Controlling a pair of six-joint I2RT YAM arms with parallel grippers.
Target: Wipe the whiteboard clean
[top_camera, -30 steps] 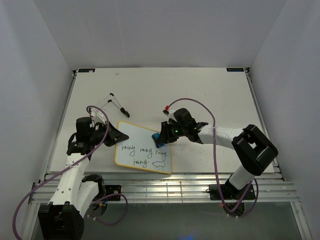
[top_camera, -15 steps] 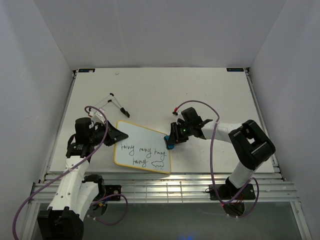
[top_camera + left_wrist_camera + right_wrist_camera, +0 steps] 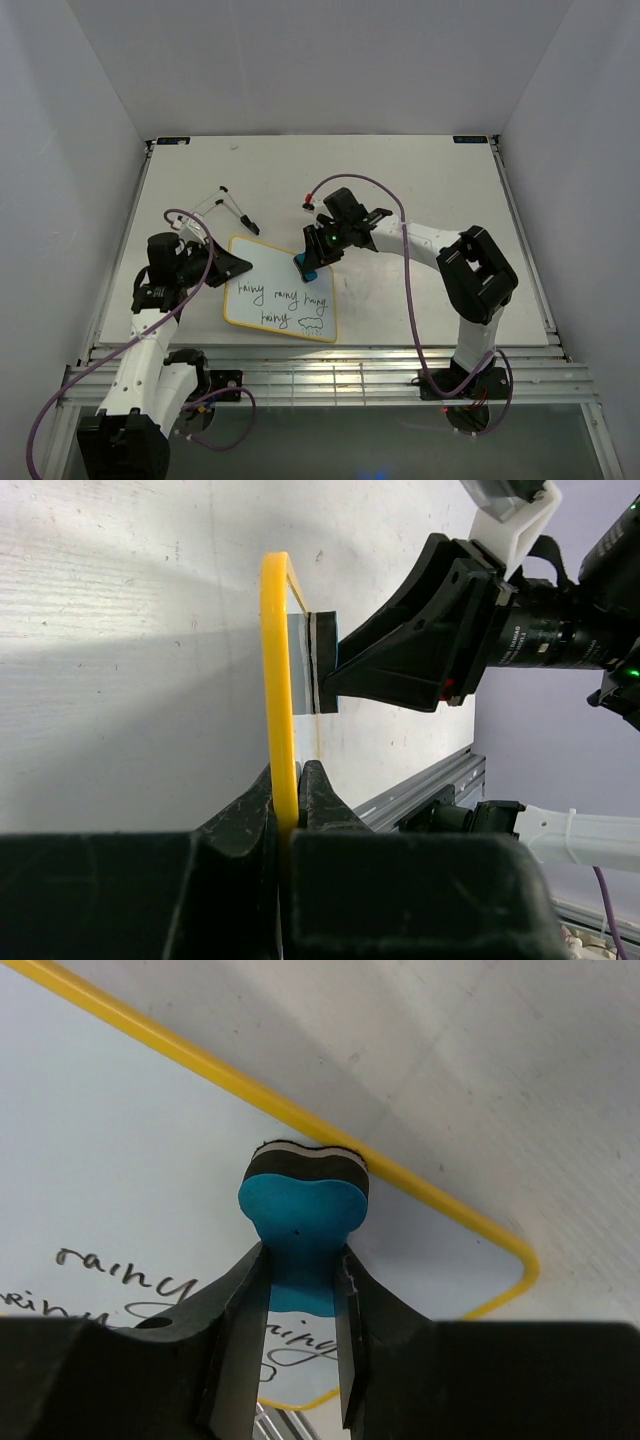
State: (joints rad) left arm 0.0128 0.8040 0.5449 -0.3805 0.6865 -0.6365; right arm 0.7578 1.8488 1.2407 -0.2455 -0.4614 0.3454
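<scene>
**Q:** What are the fingers doing?

**Me:** The right gripper (image 3: 300,1260) is clamped narrow on the blue eraser (image 3: 303,1218), one finger on each side of its waist. The eraser's dark felt end points away from the wrist. From the left wrist camera I see that felt sitting against the board's face. The left gripper (image 3: 288,780) is pinched tight on the yellow rim, with almost no gap between the fingers.

**Q:** And where is the whiteboard?

**Me:** The whiteboard (image 3: 262,270) is held tilted above the table (image 3: 420,180) in front of the left arm, turned slightly askew. My left fingers hold its left edge. The eraser meets it at the far edge, close to the far right corner. Black handwriting, "rainy" several times over with a small cloud sketch, fills the near half, and the eraser is not on it.

**Q:** Anything else out there?

**Me:** Two thin black-tipped rods (image 3: 236,210) lie on the table just beyond the board's far left corner.
</scene>
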